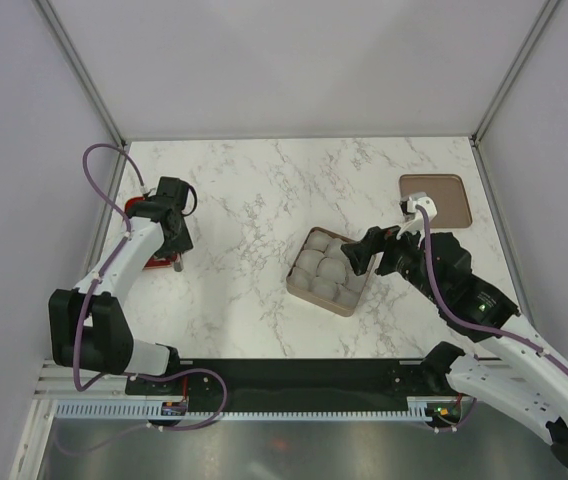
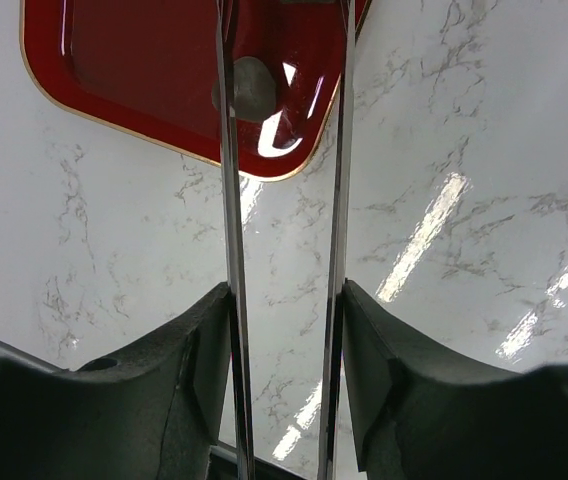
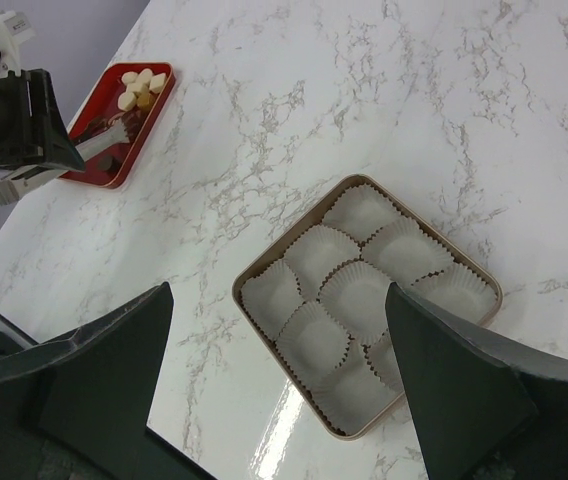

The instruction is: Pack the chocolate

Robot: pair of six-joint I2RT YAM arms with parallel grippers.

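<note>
The chocolate lies on a red tray (image 3: 84, 165) at the table's left: pale pieces (image 3: 142, 86) at its far end, dark pieces (image 3: 114, 160) nearer. My left gripper (image 1: 172, 236) is over the tray, shut on metal tongs (image 2: 230, 200). In the left wrist view the tong blades reach over the tray (image 2: 134, 60), spread apart, with one dark piece (image 2: 254, 90) against the left blade. The square tan box (image 1: 329, 271) holds several empty white paper cups (image 3: 359, 300). My right gripper (image 3: 279, 292) hovers open and empty above the box.
The box lid (image 1: 435, 200) lies flat at the back right. Grey walls close in the table on the left, right and back. Bare marble (image 1: 244, 210) lies between the tray and the box.
</note>
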